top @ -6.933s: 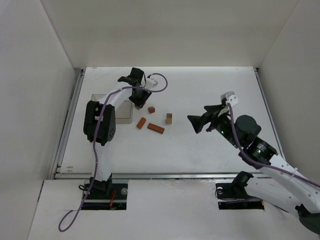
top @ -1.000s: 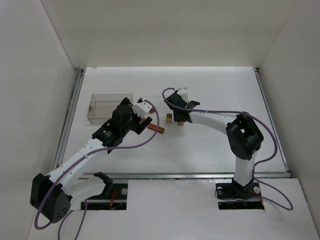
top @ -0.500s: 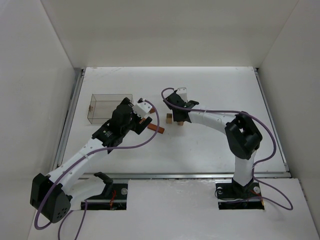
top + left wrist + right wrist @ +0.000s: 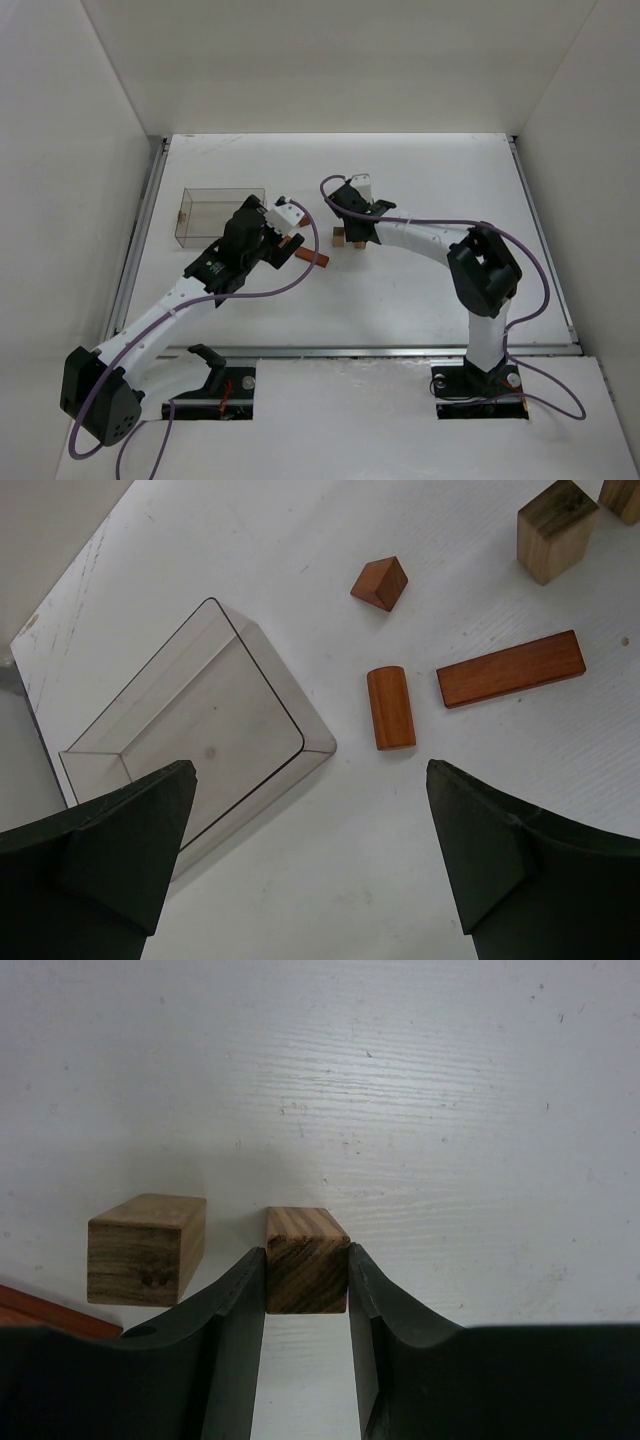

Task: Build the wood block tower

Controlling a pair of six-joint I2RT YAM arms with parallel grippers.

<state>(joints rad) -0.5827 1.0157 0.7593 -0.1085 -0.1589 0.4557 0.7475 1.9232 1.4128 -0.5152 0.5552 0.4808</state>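
**Right gripper clamped on a tan block, left gripper held wide open**

On a white table (image 4: 430,180), the wooden blocks (image 4: 316,259) are seen scattered near the middle, none stacked on another. The right gripper (image 4: 306,1255) is closed on a small tan block (image 4: 305,1228), which is pinched between both fingers. Whether this block is touching the table cannot be told. A second tan block (image 4: 147,1248) is stood just beside it, to the left in the right wrist view, with a gap between the two.

The left gripper (image 4: 310,780) is held above the table with its fingers spread wide and nothing between them. Beneath it, a reddish-brown bar (image 4: 510,668), a short rounded reddish piece (image 4: 391,708) and a reddish wedge (image 4: 380,583) are laid flat, near one another but apart. A clear plastic box (image 4: 190,730) is placed close to the rounded piece, toward the table's left side.
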